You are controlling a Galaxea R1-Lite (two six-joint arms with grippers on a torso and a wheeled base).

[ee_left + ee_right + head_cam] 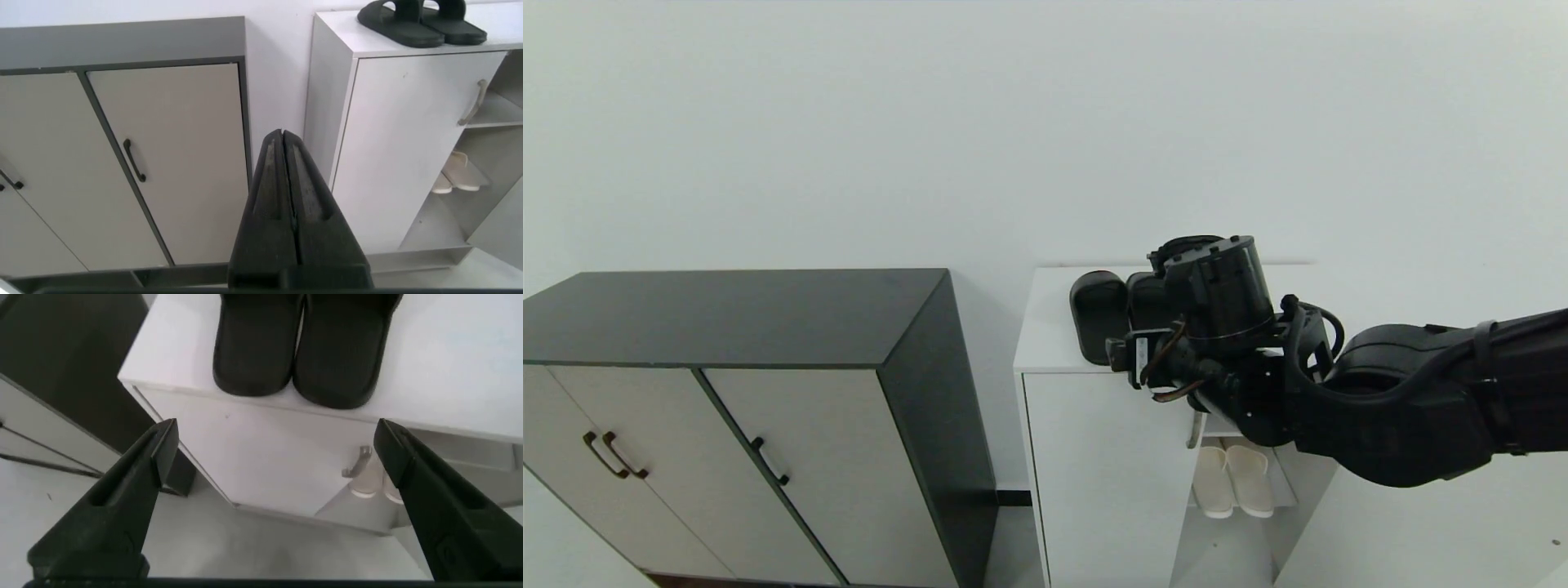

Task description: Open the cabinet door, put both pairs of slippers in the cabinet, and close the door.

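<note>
A pair of black slippers (1119,314) lies on top of the white cabinet (1045,343). My right gripper (275,433) hangs open just in front of and above the black slippers (298,343), nothing between its fingers. The cabinet's right side stands open, and a pair of white slippers (1233,482) rests on a shelf inside. Its left door panel (1107,465) with a metal handle (1194,429) looks flush. My left gripper (282,204) is shut and empty, held low, well short of both cabinets. It faces the white cabinet (409,139) and the white slippers (458,171).
A wider cabinet with a dark top (735,314) and pale doors stands left of the white one, a narrow gap between them. A plain white wall rises behind both. Bare floor lies below the open compartment.
</note>
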